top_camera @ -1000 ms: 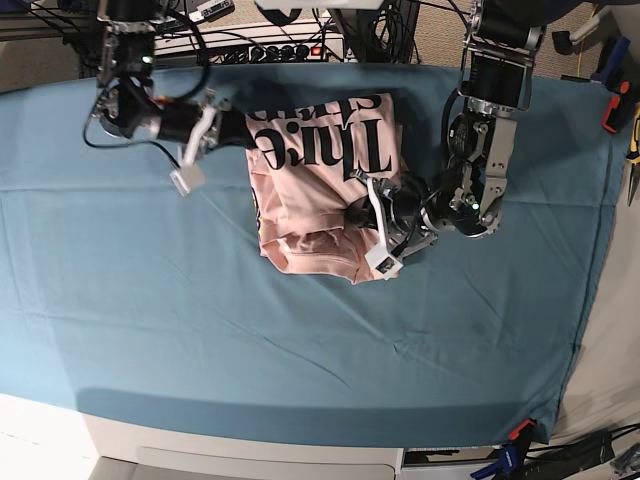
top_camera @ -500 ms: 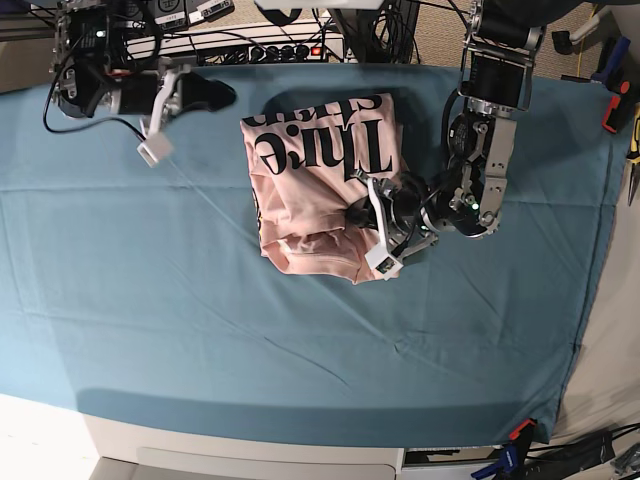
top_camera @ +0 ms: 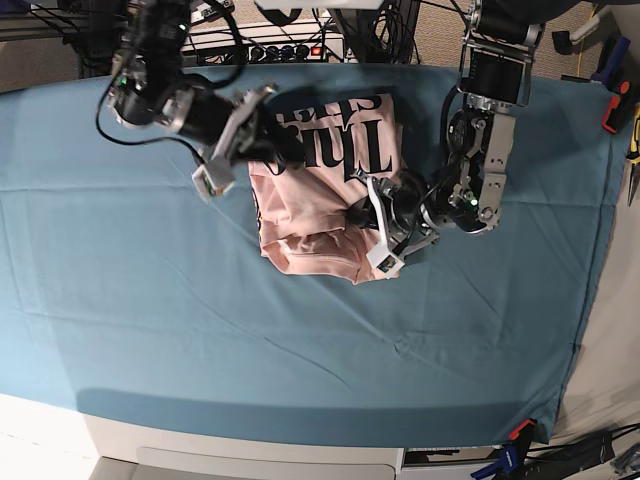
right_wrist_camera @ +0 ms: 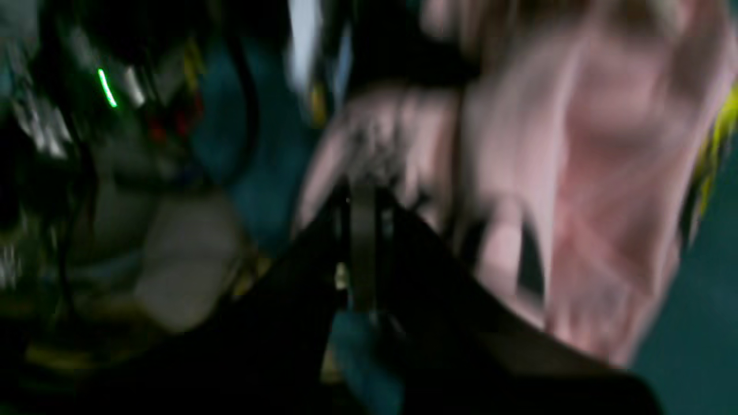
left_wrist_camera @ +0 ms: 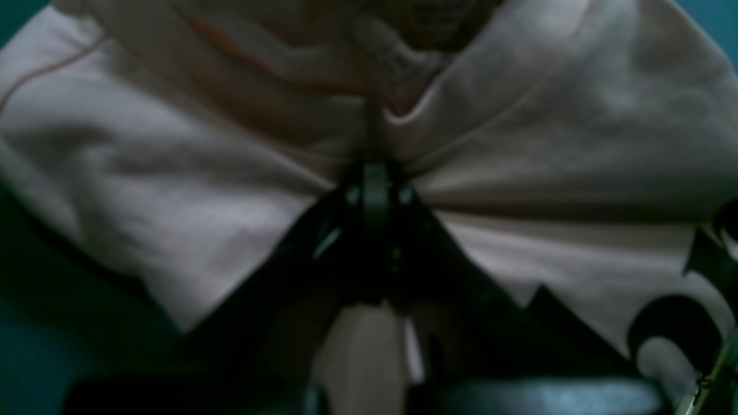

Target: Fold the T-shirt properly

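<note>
The pale pink T-shirt (top_camera: 318,225) lies partly folded on the teal cloth, its black lettering facing up at the far end. My left gripper (top_camera: 357,212) is at the shirt's right edge. The left wrist view shows it (left_wrist_camera: 375,173) shut, with pink fabric (left_wrist_camera: 548,144) bunched and creased around its tips. My right gripper (top_camera: 287,150) reaches in over the shirt's far left corner and covers part of the lettering. The blurred right wrist view shows it (right_wrist_camera: 360,193) shut, with pink cloth (right_wrist_camera: 605,173) just beyond. I cannot tell whether it touches the shirt.
The teal cloth sheet (top_camera: 300,340) covers the table. A power strip and cables (top_camera: 280,48) run along the far edge. Hand tools (top_camera: 622,100) lie past the cloth's right edge. The table's front edge (top_camera: 250,445) is near the bottom.
My right arm swung out to the far left, then came back right over the shirt's far left corner. The left arm and the shirt's near part have barely moved.
</note>
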`<state>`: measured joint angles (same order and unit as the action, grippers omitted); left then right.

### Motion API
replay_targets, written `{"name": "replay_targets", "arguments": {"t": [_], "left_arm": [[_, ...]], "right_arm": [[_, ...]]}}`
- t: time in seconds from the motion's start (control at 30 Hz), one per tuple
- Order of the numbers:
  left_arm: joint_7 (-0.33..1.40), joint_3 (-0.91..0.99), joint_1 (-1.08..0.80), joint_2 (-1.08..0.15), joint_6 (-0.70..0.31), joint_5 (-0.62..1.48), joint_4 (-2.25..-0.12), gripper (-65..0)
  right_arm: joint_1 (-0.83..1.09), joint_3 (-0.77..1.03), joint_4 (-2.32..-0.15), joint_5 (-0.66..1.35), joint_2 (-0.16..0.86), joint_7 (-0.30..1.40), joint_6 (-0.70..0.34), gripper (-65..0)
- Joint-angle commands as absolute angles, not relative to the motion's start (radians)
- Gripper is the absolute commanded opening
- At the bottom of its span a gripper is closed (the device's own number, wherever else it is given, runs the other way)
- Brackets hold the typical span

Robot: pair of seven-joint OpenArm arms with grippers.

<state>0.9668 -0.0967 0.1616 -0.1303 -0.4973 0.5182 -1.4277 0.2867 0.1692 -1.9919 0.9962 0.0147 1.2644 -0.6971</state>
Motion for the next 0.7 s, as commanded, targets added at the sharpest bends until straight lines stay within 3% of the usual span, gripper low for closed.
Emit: {"name": "replay_targets", "arguments": {"t": [0.0, 0.4, 0.67], "left_arm": [[0.994, -0.096, 0.166, -0.133, -0.487, 0.487, -1.434, -65.0], [0.994, -0.096, 0.165, -0.133, -0.490, 0.487, -1.434, -65.0], [0.994, -0.096, 0.157, -0.134, -0.490, 0.486, -1.434, -65.0]], "right_arm": [[0.274, 0.171, -1.983, 1.012, 0.005, 1.243, -0.698, -65.0], [0.079, 0.171, -1.556, 1.123, -0.046, 1.270, -0.698, -65.0], [0.078, 0.172, -1.539, 1.030, -0.050, 1.304, -0.692, -65.0]]}}
